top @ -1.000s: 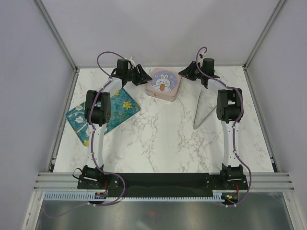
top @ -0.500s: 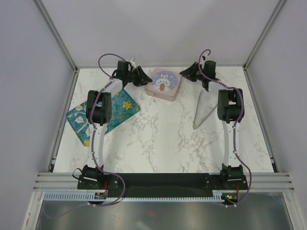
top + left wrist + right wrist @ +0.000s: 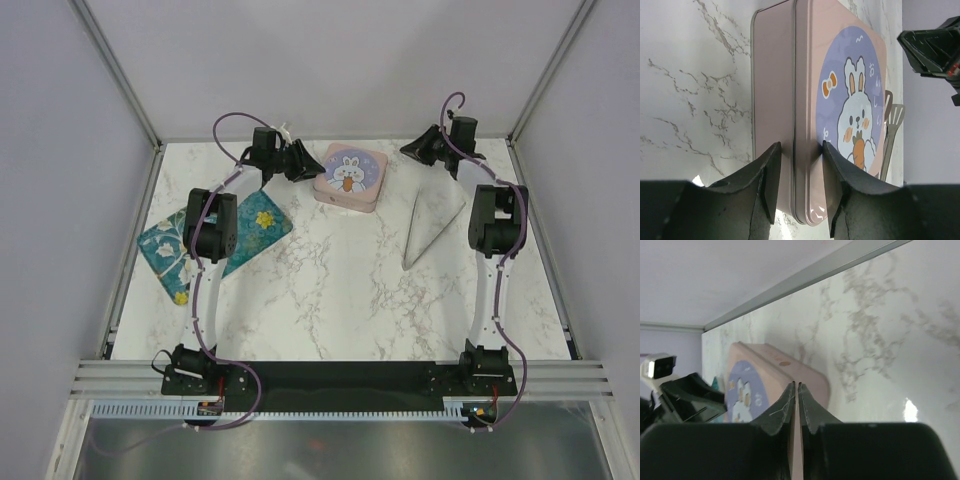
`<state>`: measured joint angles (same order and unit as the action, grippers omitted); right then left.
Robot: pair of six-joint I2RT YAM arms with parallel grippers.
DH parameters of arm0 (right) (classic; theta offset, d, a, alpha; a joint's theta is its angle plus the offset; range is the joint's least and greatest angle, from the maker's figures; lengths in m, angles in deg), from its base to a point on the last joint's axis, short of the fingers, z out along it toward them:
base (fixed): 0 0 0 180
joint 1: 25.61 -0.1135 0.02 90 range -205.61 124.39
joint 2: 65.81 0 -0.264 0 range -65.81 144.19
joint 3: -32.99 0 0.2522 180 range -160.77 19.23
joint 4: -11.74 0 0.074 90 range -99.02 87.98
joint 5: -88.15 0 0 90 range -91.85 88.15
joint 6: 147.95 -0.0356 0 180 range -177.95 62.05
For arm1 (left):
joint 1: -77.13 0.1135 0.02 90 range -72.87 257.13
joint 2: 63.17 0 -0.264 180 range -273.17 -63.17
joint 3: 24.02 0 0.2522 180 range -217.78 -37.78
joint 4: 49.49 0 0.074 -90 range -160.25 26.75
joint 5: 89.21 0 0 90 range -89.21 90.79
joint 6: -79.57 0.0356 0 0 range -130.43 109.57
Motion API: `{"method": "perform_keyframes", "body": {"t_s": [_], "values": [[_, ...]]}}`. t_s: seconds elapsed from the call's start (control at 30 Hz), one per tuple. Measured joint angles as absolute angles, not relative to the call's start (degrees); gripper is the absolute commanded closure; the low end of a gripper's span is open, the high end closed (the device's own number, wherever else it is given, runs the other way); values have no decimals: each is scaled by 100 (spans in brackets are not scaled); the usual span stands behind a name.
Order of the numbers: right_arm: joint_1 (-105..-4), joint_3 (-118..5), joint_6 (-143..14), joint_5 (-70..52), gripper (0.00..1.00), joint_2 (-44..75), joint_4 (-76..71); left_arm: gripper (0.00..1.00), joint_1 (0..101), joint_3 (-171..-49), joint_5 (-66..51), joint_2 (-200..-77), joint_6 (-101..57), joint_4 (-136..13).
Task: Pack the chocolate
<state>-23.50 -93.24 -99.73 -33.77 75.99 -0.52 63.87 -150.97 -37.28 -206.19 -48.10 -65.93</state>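
No chocolate shows in any view. The pink square tin (image 3: 349,176), with a bunny on its lid, stands closed at the back middle of the table. My left gripper (image 3: 308,160) is at the tin's left edge. In the left wrist view its fingers (image 3: 801,150) straddle the rim of the tin (image 3: 805,75), one pad on the side wall and one on the lid top. My right gripper (image 3: 408,150) hovers to the right of the tin, apart from it. Its jaws (image 3: 796,385) are shut with nothing between them, and the tin (image 3: 775,365) lies beyond.
A teal floral cloth (image 3: 250,225) lies at the left under the left arm. Grey metal tongs (image 3: 430,222) lie right of centre, with their tips (image 3: 892,125) beyond the tin. The back wall rail runs just behind the tin.
The right gripper has closed and drawn back to the right, away from the tin. The left gripper has narrowed onto the tin's edge, and the tin has shifted slightly right.
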Motion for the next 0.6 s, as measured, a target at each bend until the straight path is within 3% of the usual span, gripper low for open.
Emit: {"method": "perform_keyframes", "body": {"t_s": [0.2,0.43,0.6], "values": [[-2921,-8441,-10515,-4002,91,6956,763,57,6387,-15095,-3725,-20616,-4834,-6606],[-3908,-8026,-11140,-4501,92,7103,1572,58,6389,-15062,-3725,-20616,-4856,-6565],[-3882,-8050,-11214,-4632,92,7354,1602,58,6385,-15058,-3736,-20616,-4874,-6563]]}}
